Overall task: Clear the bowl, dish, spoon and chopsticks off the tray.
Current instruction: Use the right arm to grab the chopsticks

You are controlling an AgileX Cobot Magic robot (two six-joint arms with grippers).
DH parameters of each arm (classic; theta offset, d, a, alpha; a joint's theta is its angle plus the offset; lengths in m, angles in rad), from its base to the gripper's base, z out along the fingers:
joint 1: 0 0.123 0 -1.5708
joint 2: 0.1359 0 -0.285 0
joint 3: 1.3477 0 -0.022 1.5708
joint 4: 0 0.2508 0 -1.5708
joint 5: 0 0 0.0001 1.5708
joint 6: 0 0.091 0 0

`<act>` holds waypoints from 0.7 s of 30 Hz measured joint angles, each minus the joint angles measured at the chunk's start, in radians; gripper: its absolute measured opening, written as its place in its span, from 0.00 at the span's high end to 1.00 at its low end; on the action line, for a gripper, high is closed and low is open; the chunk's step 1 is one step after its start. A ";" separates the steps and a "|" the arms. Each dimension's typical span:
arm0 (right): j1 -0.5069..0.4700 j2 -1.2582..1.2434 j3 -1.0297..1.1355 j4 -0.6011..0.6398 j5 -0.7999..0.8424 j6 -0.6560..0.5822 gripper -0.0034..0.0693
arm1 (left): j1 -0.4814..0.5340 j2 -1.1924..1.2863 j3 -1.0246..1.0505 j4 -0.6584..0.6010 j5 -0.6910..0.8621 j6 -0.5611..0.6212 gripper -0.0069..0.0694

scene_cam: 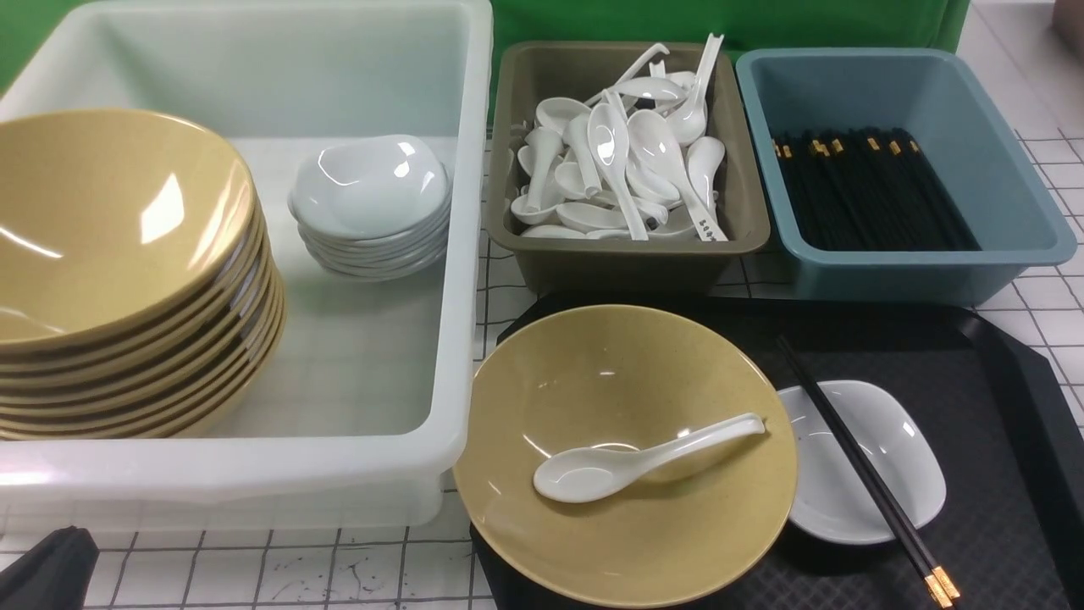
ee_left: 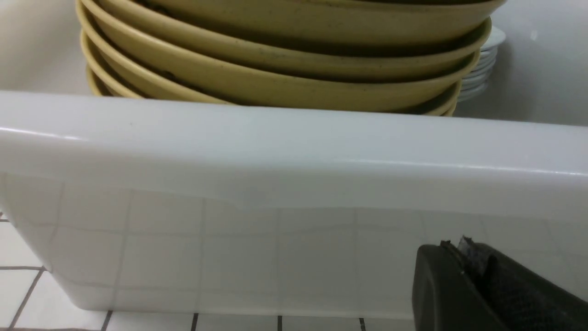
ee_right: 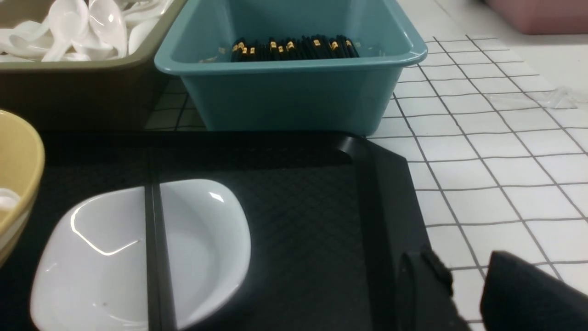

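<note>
The mustard-yellow bowl (scene_cam: pixel 627 542) stands on the left end of the black tray (scene_cam: pixel 999 407), with the white spoon (scene_cam: pixel 644 462) lying inside it. To its right sits the small white dish (scene_cam: pixel 898 449), and the black chopsticks (scene_cam: pixel 881 500) lie across it, gold ends toward me. My left gripper (ee_left: pixel 455 246) is shut and empty, above the table before the white tub's near wall; its dark tip shows in the front view (scene_cam: pixel 47 568). My right gripper (ee_right: pixel 464 262) is open and empty at the tray's (ee_right: pixel 312 207) right rim, apart from the dish (ee_right: pixel 202 239) and chopsticks (ee_right: pixel 156 257).
A big white tub (scene_cam: pixel 461 296) on the left holds a stack of yellow bowls (scene_cam: pixel 118 280) and a stack of white dishes (scene_cam: pixel 373 203). Behind the tray stand a brown bin (scene_cam: pixel 627 263) full of white spoons and a blue bin (scene_cam: pixel 1016 212) of black chopsticks.
</note>
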 joint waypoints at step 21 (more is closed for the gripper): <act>0.000 0.000 0.000 0.069 -0.022 0.216 0.63 | 0.000 0.000 0.001 -0.743 -0.249 -0.250 0.93</act>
